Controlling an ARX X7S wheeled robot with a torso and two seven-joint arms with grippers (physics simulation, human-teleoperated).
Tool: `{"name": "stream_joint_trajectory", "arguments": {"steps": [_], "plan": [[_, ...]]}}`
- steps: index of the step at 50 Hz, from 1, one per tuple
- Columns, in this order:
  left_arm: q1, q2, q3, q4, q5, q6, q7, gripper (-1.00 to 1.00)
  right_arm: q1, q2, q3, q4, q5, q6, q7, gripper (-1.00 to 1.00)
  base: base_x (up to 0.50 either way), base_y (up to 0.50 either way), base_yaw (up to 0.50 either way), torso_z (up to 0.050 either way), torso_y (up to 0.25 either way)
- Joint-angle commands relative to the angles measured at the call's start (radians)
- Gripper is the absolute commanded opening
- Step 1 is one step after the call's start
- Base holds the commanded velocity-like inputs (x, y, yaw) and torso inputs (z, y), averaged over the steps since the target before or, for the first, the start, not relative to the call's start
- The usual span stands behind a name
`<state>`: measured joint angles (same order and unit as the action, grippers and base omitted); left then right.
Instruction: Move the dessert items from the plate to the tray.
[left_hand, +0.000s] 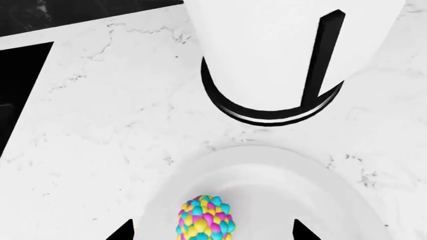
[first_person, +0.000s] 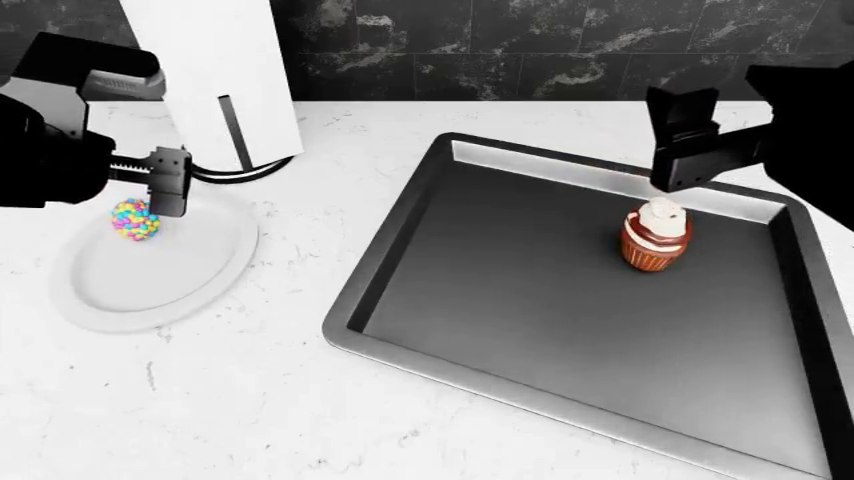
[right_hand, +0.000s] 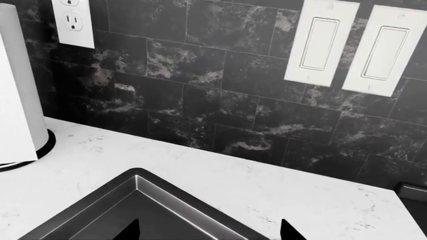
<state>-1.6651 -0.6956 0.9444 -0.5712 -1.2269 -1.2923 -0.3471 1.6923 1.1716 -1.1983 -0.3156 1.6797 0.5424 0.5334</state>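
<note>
The speckled egg-shaped sweet (first_person: 135, 220) lies on the white plate (first_person: 147, 290) at the left. My left gripper (first_person: 163, 198) is above it and open. In the left wrist view the sweet (left_hand: 205, 218) sits between the two fingertips of the left gripper (left_hand: 212, 231), with a gap on each side, over the plate (left_hand: 280, 190). The cupcake (first_person: 654, 242) stands upright in the dark grey tray (first_person: 400, 262). My right gripper (first_person: 675, 178) hovers just above the cupcake, open and empty. The right wrist view shows the right gripper (right_hand: 210, 231) over a tray corner (right_hand: 137, 192); the cupcake is hidden there.
A tall white cylinder on a black base (first_person: 220, 70) stands right behind the plate, close to the left gripper; it also fills the left wrist view (left_hand: 280, 50). The dark tiled wall (right_hand: 220, 90) with an outlet (right_hand: 73, 22) and switches (right_hand: 320, 42) backs the marble counter (first_person: 267, 400).
</note>
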Motion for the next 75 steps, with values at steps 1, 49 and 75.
{"name": "stream_joint_trajectory", "arguments": {"steps": [1,49,75], "plan": [[0.015,0.021,0.03,-0.052,0.042,0.039,0.032,1.0,-0.006,-0.003,0.001,0.003,-0.003,0.0,-0.002,1.0,0.0,0.0,0.0,0.0,0.0],[0.059,0.045,0.063,-0.101,0.065,0.07,0.057,1.0,-0.024,0.004,0.012,-0.002,-0.005,0.002,-0.001,1.0,0.0,0.0,0.0,0.0,0.0],[0.067,0.047,0.061,-0.137,0.072,0.095,0.059,1.0,-0.037,0.012,0.019,-0.01,-0.005,-0.004,0.004,1.0,0.0,0.0,0.0,0.0,0.0]]}}
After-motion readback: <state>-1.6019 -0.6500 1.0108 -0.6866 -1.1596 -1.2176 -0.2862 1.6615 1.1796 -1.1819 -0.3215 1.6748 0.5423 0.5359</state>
